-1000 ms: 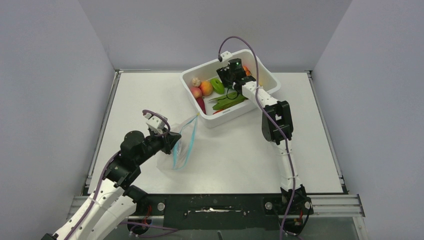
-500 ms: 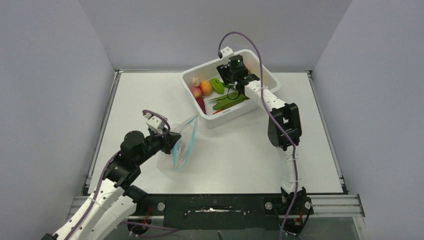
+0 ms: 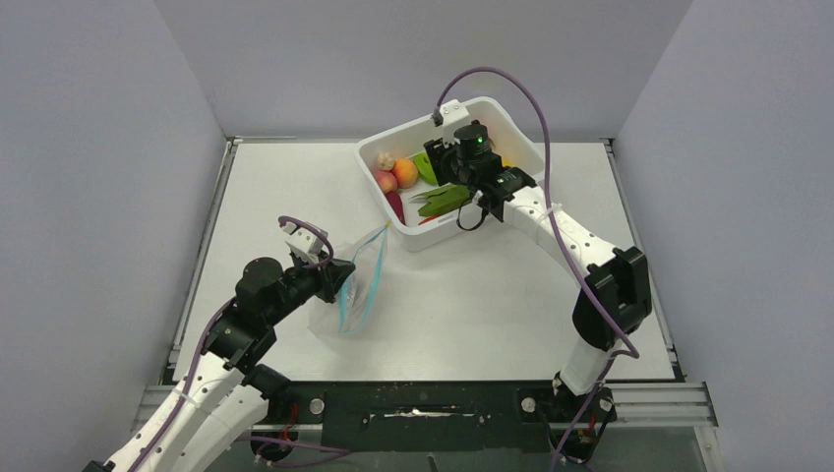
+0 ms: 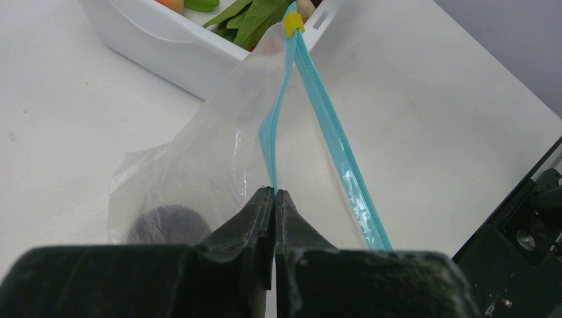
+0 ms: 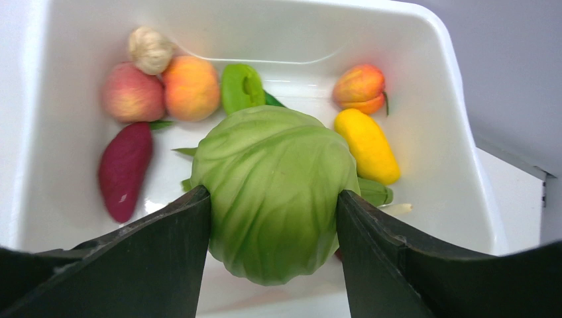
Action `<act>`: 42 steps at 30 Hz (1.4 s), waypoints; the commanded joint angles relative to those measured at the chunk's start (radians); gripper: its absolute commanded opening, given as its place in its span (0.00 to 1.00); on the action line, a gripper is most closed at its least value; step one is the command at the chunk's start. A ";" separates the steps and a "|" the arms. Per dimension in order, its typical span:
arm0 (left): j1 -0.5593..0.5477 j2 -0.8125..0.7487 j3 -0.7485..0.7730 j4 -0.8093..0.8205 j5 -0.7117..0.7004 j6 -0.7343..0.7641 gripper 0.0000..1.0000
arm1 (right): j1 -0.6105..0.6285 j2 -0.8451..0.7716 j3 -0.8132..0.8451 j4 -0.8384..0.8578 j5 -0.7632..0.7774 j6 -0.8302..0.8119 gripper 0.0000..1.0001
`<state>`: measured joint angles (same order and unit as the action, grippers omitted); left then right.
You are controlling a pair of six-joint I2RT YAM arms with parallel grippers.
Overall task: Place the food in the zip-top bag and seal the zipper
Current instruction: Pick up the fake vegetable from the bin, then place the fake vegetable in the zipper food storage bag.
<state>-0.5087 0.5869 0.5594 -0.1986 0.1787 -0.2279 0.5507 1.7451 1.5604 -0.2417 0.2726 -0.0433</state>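
My right gripper (image 5: pixel 273 199) is shut on a round green cabbage-like ball (image 5: pixel 275 165) and holds it above the white tub (image 5: pixel 424 40). In the top view this gripper (image 3: pixel 443 165) hangs over the tub's middle. My left gripper (image 4: pixel 274 192) is shut on the blue zipper (image 4: pixel 331 132) of the clear zip-top bag (image 4: pixel 205 159), which lies open toward the tub. A dark purple-brown fruit (image 4: pixel 169 224) sits inside the bag. Two peaches (image 5: pixel 191 87), a pale garlic bulb and a red-purple root (image 5: pixel 124 169) lie in the tub.
The tub (image 3: pixel 521 143) stands at the back centre, with a green pepper (image 5: pixel 240 86), a third peach (image 5: pixel 359 87), a yellow fruit (image 5: pixel 366 146) and green leaves (image 3: pixel 447 200) in it. The bag (image 3: pixel 349 295) lies front left of the tub. Its yellow slider (image 4: pixel 292 23) is at the far end.
The right arm's elbow has swung out to the right and forward, and its gripper has shifted slightly nearer over the tub. The left arm and the bag have not moved.
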 commanded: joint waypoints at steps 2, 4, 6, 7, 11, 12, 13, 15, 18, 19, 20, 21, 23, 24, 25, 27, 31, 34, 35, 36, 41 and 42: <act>0.006 -0.026 0.004 0.057 -0.002 -0.030 0.00 | 0.045 -0.201 -0.088 0.032 -0.031 0.106 0.52; 0.006 -0.035 0.002 0.071 0.003 -0.060 0.00 | 0.063 -0.264 -0.137 0.041 -0.061 0.134 0.51; 0.004 -0.042 -0.003 0.093 0.005 -0.081 0.00 | 0.077 -0.326 -0.184 0.051 -0.093 0.162 0.51; 0.004 -0.042 -0.001 0.099 0.003 -0.088 0.00 | 0.082 -0.358 -0.207 0.056 -0.108 0.178 0.51; 0.004 -0.029 0.020 0.103 -0.007 -0.107 0.00 | 0.090 -0.478 -0.309 0.084 -0.200 0.249 0.51; 0.004 -0.024 0.027 0.105 -0.007 -0.114 0.00 | 0.094 -0.507 -0.338 0.099 -0.227 0.261 0.51; 0.005 -0.018 0.032 0.108 -0.005 -0.123 0.00 | 0.095 -0.539 -0.363 0.115 -0.256 0.276 0.51; 0.004 -0.006 0.040 0.116 0.003 -0.141 0.00 | 0.102 -0.595 -0.414 0.157 -0.304 0.312 0.51; 0.003 0.006 0.052 0.135 0.009 -0.175 0.00 | 0.108 -0.667 -0.490 0.232 -0.399 0.380 0.52; 0.003 0.009 0.051 0.145 0.008 -0.188 0.00 | 0.113 -0.685 -0.506 0.247 -0.420 0.400 0.52; 0.003 0.012 0.051 0.155 0.010 -0.198 0.00 | 0.118 -0.698 -0.520 0.261 -0.437 0.417 0.52; 0.003 0.013 0.050 0.163 0.013 -0.208 0.00 | 0.121 -0.711 -0.534 0.278 -0.458 0.434 0.52; 0.003 0.018 0.045 0.183 0.015 -0.222 0.00 | 0.135 -0.730 -0.562 0.316 -0.489 0.470 0.52; 0.003 0.023 0.042 0.192 0.016 -0.229 0.00 | 0.143 -0.736 -0.579 0.342 -0.502 0.490 0.52; 0.004 0.028 0.038 0.202 0.016 -0.237 0.00 | 0.152 -0.737 -0.594 0.365 -0.507 0.513 0.51; 0.003 0.040 0.035 0.223 0.020 -0.258 0.00 | 0.175 -0.735 -0.617 0.406 -0.520 0.554 0.51; 0.003 0.065 0.040 0.272 0.040 -0.303 0.00 | 0.223 -0.718 -0.640 0.477 -0.530 0.605 0.51; 0.002 0.077 0.042 0.299 0.048 -0.312 0.00 | 0.263 -0.707 -0.661 0.539 -0.533 0.630 0.51; 0.003 0.079 0.044 0.298 0.047 -0.309 0.00 | 0.275 -0.700 -0.669 0.555 -0.530 0.637 0.51; 0.003 0.079 0.046 0.291 0.043 -0.306 0.00 | 0.287 -0.693 -0.678 0.573 -0.526 0.644 0.51; 0.003 0.055 0.040 0.243 0.014 -0.306 0.00 | 0.331 -0.641 -0.707 0.623 -0.532 0.675 0.51; 0.003 0.047 0.035 0.244 0.013 -0.309 0.00 | 0.339 -0.630 -0.712 0.627 -0.529 0.676 0.51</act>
<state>-0.5083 0.6666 0.5560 -0.0040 0.2012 -0.5213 0.8623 1.0904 0.8627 0.2443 -0.2485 0.5941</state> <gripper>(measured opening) 0.015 0.607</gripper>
